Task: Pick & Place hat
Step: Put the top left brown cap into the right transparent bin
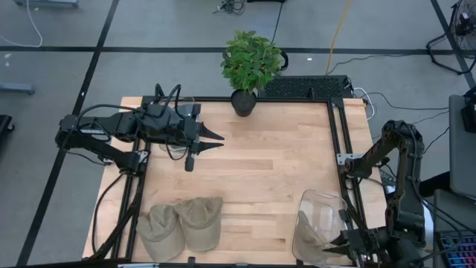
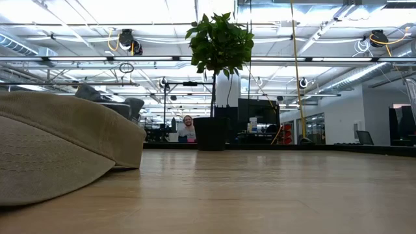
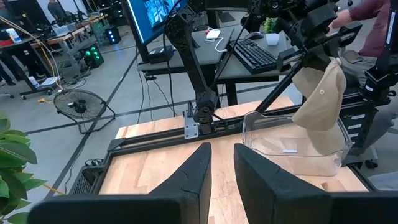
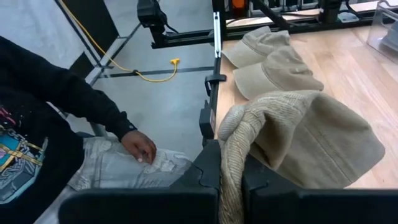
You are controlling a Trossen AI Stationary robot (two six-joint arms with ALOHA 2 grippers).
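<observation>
Wood bench [image 1: 275, 171], pale planks inside a dark frame, carries everything. Largest item on it: a potted plant [image 1: 250, 68] at the middle of the far edge, well apart from the work.

Clear plastic bin [image 1: 321, 223] stands at the near right corner. Judged to be the drop target, since the right arm holds its load directly over it.

Two tan hats [image 1: 184, 223] lie side by side at the near left corner, touching, brims toward the near edge. Probably the supply stack, laid where an arm can reach them one by one.

Third hat [image 4: 298, 134], same tan cloth, hangs from the right end effector [image 4: 230, 171] above the bin. Fingers are clamped on a bunched fold of the fabric; the crown droops free below. Pinching a fold rather than the brim seems the only hold soft cloth offers. Hat not yet released; place step judged under way, with two hats left to move.

Left end effector [image 1: 213, 141] sits over the far left part of the bench, fingers slightly parted, holding nothing. Waiting position, clear of both stack and bin.

A person's hand [image 4: 140, 146] rests on a lap beyond the near edge, off the bench.
</observation>
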